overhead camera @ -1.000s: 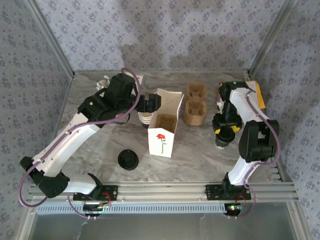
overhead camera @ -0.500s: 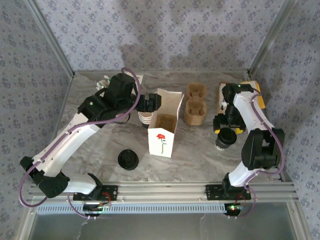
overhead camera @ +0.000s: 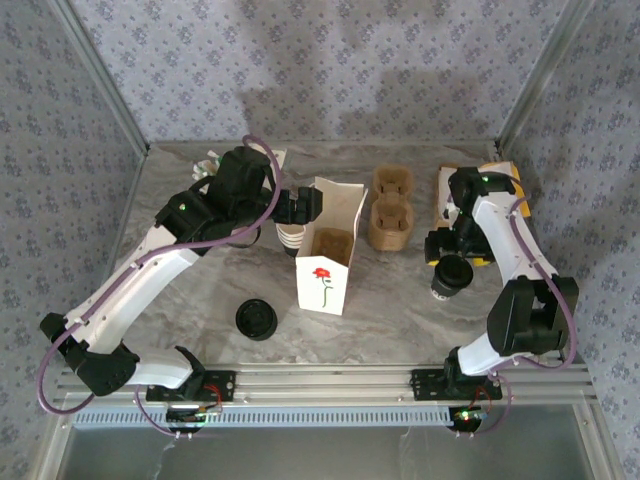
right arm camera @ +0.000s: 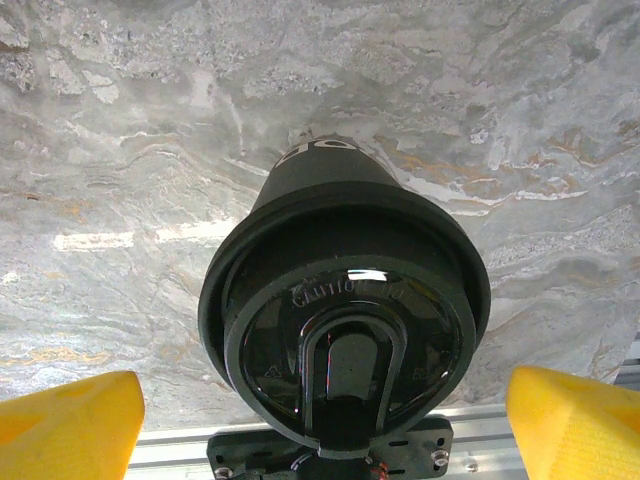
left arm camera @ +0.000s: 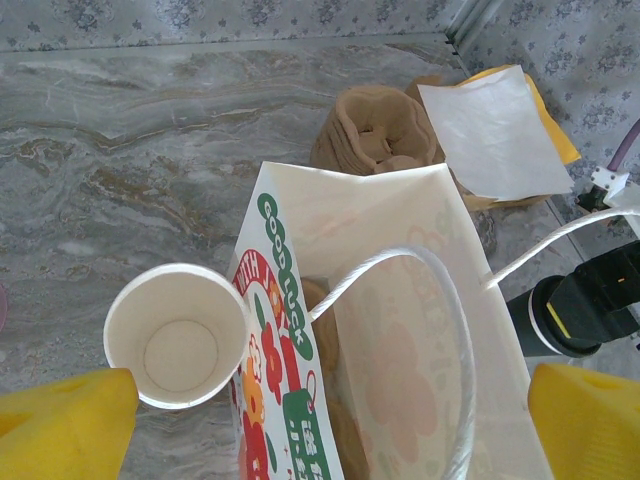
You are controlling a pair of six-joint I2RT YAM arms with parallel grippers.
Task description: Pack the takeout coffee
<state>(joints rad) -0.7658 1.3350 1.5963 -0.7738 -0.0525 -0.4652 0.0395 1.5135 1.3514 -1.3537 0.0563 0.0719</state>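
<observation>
One cup: the small tapered cup with a round black plastic lid (right arm camera: 345,330) stands upright on the grey marbled table (overhead camera: 400,320), on your right, well apart from the white paper bag with a red rose print (overhead camera: 325,262).
Right claw: your right gripper (right arm camera: 320,420) hangs over the cup, jaws spread wide either side, gripping nothing.
Left claw: your left gripper (left arm camera: 325,425) is spread wide above the bag's mouth, empty.
Grasp risk: close on the lid rim and it may pop off; squeeze hard and the wall may buckle.
Bag risk: the white string handle (left arm camera: 400,252) arches across the mouth and could snag the cup.

walls (overhead camera: 350,70): grey floral paper | table (overhead camera: 400,310): grey marble (veined) | light: soft, even
</observation>
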